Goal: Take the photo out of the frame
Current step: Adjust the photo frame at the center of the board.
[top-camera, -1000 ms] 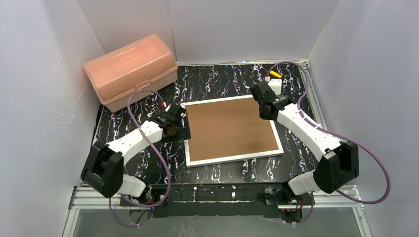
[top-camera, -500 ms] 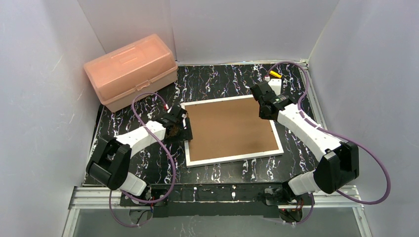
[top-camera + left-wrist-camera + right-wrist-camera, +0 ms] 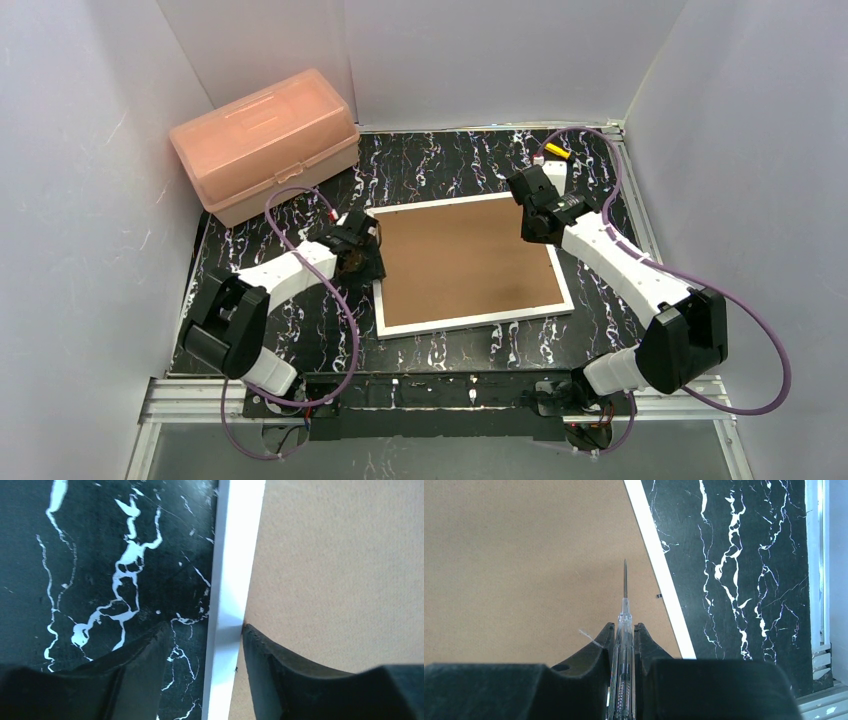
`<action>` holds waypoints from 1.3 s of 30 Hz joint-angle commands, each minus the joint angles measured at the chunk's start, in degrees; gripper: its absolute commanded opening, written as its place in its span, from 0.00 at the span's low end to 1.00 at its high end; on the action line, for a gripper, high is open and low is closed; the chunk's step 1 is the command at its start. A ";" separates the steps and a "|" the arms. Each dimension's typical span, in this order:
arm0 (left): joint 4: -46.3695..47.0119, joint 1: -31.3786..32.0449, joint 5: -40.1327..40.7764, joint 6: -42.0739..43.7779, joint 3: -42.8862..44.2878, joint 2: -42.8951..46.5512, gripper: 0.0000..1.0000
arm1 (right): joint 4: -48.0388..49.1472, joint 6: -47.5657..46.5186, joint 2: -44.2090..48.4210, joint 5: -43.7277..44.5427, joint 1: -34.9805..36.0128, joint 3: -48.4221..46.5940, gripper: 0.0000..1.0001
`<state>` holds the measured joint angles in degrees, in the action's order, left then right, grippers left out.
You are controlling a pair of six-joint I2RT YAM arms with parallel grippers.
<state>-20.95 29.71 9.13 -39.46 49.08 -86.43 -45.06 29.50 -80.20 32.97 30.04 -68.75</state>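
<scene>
The large flat white-bordered picture frame [image 3: 470, 262], brown back up, fills the middle of the black marbled bench [image 3: 440, 165]. Open bench runs along its far and near edges. The pink plastic box [image 3: 265, 143] blocks the far-left corner; white walls [image 3: 90, 150] close three sides.

Bright, even, diffuse light, soft shadows; the frame's [image 3: 227, 605] white edge glares, close fingers [image 3: 290, 680] blurred.
</scene>
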 commanded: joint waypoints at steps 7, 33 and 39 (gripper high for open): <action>-1.61 -6.21 10.80 -3.56 -7.14 4.76 0.53 | 1.03 0.11 2.34 0.83 -0.20 0.58 0.01; -2.15 -12.44 -3.74 -3.11 -8.91 21.79 0.84 | 8.58 -3.84 4.12 -11.44 -0.19 6.10 0.01; -1.46 -8.47 -18.29 -1.41 -6.23 22.56 0.81 | 9.97 -3.21 2.94 -18.61 -0.17 5.80 0.01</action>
<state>-21.02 18.13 1.17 -42.41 39.97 -65.17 -37.43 25.34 -76.64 19.03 30.00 -62.76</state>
